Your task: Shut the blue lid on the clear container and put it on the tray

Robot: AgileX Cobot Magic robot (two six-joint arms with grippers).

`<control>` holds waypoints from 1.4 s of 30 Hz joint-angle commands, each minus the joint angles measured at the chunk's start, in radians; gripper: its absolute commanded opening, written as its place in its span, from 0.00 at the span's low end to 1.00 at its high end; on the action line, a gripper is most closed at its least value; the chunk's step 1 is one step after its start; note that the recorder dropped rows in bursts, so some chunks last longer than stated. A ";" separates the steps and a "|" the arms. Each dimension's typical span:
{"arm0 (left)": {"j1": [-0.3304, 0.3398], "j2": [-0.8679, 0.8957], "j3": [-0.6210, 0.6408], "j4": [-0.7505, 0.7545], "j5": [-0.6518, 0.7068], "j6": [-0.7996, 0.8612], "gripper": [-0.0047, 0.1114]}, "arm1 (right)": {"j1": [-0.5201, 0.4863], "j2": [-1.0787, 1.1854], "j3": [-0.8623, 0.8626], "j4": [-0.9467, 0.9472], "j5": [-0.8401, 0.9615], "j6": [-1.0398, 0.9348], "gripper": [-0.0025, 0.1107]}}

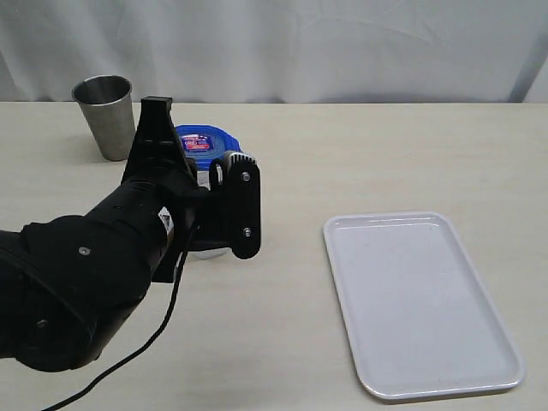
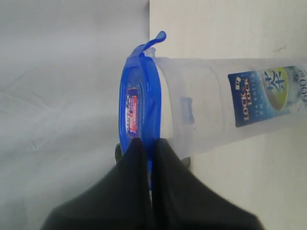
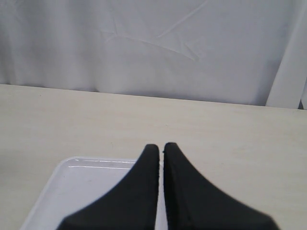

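Left end effector (image 2: 149, 143) pinches shut on the blue lid (image 2: 139, 86), sitting on the clear container (image 2: 201, 112) left of the tray (image 1: 419, 300), one flap up; snapping and moving it are left.

Left arm (image 1: 86, 282): matte black, bulky rounded housing that narrows toward the wrist, with small round screw heads set in the shell.
Wrist plate (image 1: 242, 205): flat, black, with rounded corners.
Screws (image 1: 246, 176): two small silver ones on the plate.
Cable (image 1: 163, 330): thin black cord running from under the wrist.
Left gripper (image 2: 149, 143): two black fingers, broad at the base, tapering to blunt tips.
Right gripper (image 3: 160, 146): same black tapered fingers, with fine dotted texture along the inner edges.
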 commanded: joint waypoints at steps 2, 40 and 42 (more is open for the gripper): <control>-0.003 -0.007 0.004 -0.042 -0.033 0.014 0.04 | 0.001 -0.002 0.001 -0.004 -0.006 -0.003 0.06; -0.003 -0.010 0.004 -0.104 -0.034 -0.017 0.51 | 0.001 -0.002 0.001 -0.004 -0.006 -0.003 0.06; -0.003 -0.015 0.004 -0.117 -0.036 -0.022 0.51 | 0.001 -0.002 0.001 -0.004 -0.006 -0.003 0.06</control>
